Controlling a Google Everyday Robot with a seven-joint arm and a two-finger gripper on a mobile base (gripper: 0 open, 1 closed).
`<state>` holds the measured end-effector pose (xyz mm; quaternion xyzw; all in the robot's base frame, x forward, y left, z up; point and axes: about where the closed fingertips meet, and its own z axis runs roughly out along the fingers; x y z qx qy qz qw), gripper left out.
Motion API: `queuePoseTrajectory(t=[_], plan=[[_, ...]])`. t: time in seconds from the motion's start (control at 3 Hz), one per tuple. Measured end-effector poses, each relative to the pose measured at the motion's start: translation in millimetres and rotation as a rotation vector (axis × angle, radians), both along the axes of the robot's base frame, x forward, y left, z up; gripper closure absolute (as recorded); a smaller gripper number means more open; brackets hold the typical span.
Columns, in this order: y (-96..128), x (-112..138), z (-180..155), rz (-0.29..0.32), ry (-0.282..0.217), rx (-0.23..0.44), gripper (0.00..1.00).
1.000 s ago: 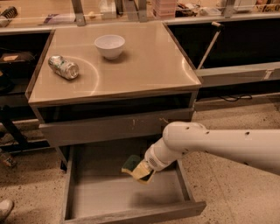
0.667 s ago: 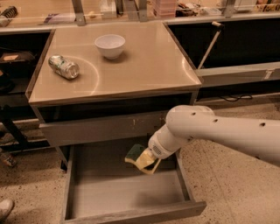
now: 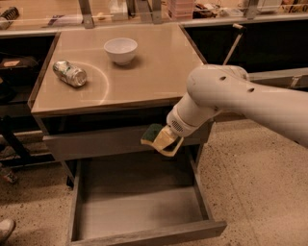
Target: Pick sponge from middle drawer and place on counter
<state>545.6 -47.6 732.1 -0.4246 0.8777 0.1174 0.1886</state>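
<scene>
My gripper (image 3: pixel 162 141) is shut on the sponge (image 3: pixel 154 133), whose dark green layer faces up over its pale yellow foam. I hold it in the air above the open middle drawer (image 3: pixel 139 206), in front of the drawer front above, just below the counter's front edge. The drawer's grey floor is bare. The counter (image 3: pixel 144 77) is the tan square top of the cabinet. My white arm (image 3: pixel 240 101) reaches in from the right.
A white bowl (image 3: pixel 121 49) stands at the back middle of the counter. A crushed silver can (image 3: pixel 70 73) lies on its left side. A long cluttered ledge with metal posts (image 3: pixel 144 12) runs behind. Speckled floor lies to the right.
My gripper has lifted the sponge up out of the middle drawer, from near its floor to the height of the drawer front above. The arm has risen with it.
</scene>
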Motion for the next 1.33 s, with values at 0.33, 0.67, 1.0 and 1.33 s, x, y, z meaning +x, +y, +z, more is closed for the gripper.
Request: queuePoseTrajectory(t=[0.33, 0.67, 1.0, 1.33], plan=[[0.1, 0.7, 1.8, 0.000, -0.001, 0.000, 1.00], [-2.2, -1.3, 2.8, -0.009, 0.000, 0.003, 1.00], [-25.3, -3.3, 33.2, -0.075, -0.057, 0.008, 1.00], [-51.7, 8.3, 78.7, -0.132, -0.131, 0.002, 1.00]])
